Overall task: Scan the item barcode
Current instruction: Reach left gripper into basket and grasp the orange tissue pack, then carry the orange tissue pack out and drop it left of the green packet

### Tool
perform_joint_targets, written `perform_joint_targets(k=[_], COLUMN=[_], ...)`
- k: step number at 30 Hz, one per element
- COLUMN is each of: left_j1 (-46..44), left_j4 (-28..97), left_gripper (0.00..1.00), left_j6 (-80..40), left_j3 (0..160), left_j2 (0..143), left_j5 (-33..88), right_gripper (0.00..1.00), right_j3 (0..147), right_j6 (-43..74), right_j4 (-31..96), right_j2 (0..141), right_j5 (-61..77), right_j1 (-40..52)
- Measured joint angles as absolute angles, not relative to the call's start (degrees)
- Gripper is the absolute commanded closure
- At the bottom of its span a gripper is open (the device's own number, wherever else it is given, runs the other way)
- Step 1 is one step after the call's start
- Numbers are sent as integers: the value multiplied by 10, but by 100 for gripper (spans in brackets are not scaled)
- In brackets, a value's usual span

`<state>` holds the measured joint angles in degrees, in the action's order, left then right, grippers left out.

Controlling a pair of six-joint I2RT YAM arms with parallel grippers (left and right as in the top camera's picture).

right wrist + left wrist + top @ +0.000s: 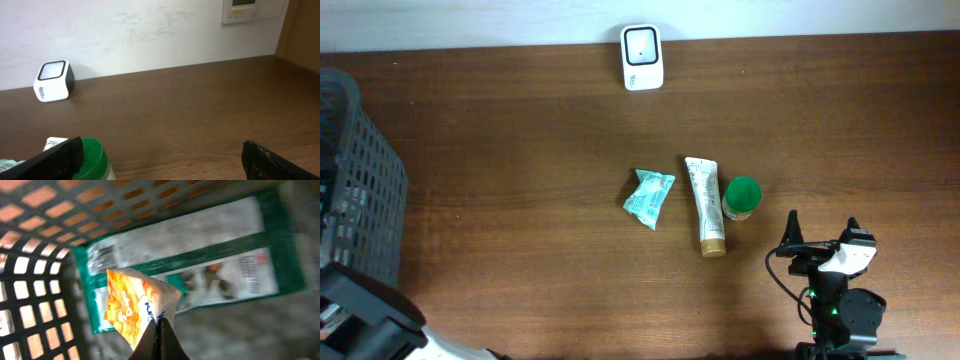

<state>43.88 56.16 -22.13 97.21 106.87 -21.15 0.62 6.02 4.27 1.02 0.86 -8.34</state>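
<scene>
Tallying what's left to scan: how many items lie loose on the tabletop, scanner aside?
3, side by side mid-table: teal packet leftmost, white tube in the middle, green-capped jar rightmost. The basket holds more, partly hidden.

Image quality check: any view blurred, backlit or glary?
Left wrist: dim inside the dark mesh basket, holes backlit orange; green-and-white flat packet smeared, print unreadable; orange-and-white sachet at the left claw somewhat sharper. Overhead: even light, sharp, soft shadows. Right wrist: white cube scanner crisp, green round lid soft at the edge.
</scene>
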Motion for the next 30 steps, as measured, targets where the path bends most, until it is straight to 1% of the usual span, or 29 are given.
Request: perform_joint_targets(k=[4, 7, 14, 17, 23, 28, 30], left_j1=[407, 382, 308, 242, 24, -129, -171], left_j4=[558, 552, 535, 569, 666, 673, 673], left_gripper=[100, 100, 100, 100, 100, 100, 100], left_j6=[-221, -221, -222, -222, -224, -235, -239], left_j3=[1020, 1046, 1056, 1056, 1053, 1005, 982], left_j2=[1040, 984, 872, 843, 827, 857, 887], left_j5=[-210, -210, -212, -211, -206, -203, -202], right_gripper=[2, 2, 2, 2, 2, 2, 2], right_j3=[6, 6, 6, 6, 6, 6, 6], right_j6=[60, 60, 60, 60, 60, 60, 60], right_j4=[43, 43, 43, 43, 43, 43, 43], right_j2=[10, 10, 10, 10, 10, 10, 10], right_j5=[9, 9, 9, 9, 9, 9, 9], right_j1=[-83, -83, -83, -83, -83, -83, -83])
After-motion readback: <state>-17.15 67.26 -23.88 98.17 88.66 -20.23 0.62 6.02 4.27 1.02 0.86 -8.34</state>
